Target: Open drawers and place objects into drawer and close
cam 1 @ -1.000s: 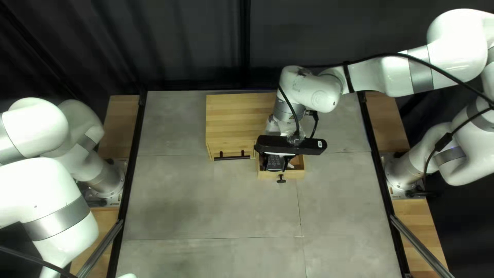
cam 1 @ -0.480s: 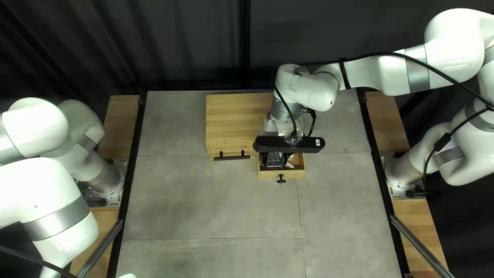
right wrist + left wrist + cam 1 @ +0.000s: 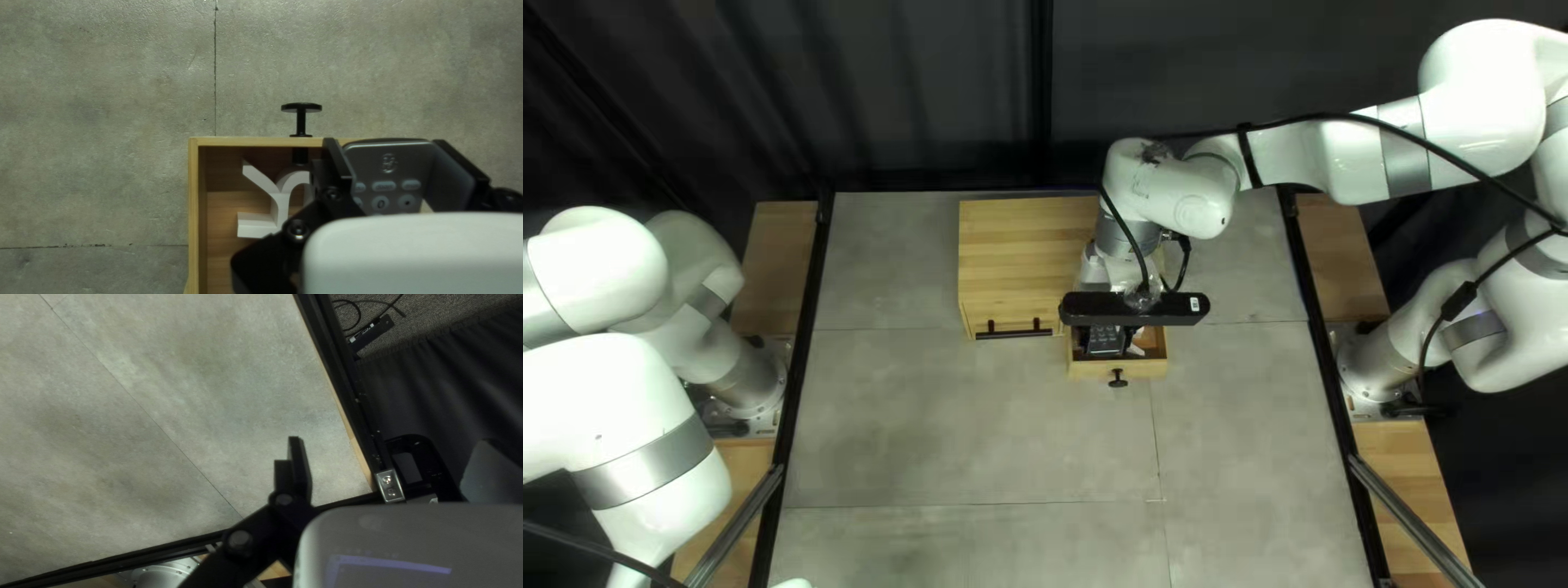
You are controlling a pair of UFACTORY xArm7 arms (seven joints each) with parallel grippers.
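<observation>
My right gripper [image 3: 388, 142] was pinching the gray keypad [image 3: 389, 173] from both sides over the open drawer [image 3: 193, 218], and if it let go with the keypad on the front wall [image 3: 245, 141] or white piece [image 3: 280, 206], the keypad could tip, poke up, and stop the drawer from shutting.

Your right arm [image 3: 1285, 163] is reaching from the right edge to mid-view in the top left view, its wrist [image 3: 1173, 196] bending down and its tool [image 3: 1108, 340] pointing downward. In the right wrist view, its two fingers [image 3: 339, 166] are standing apart, clamping from both sides. Your left arm [image 3: 643, 414] is folding at the left edge, running toward the near corner; your left tool [image 3: 299, 468] is holding its visible finger spread wide.
</observation>
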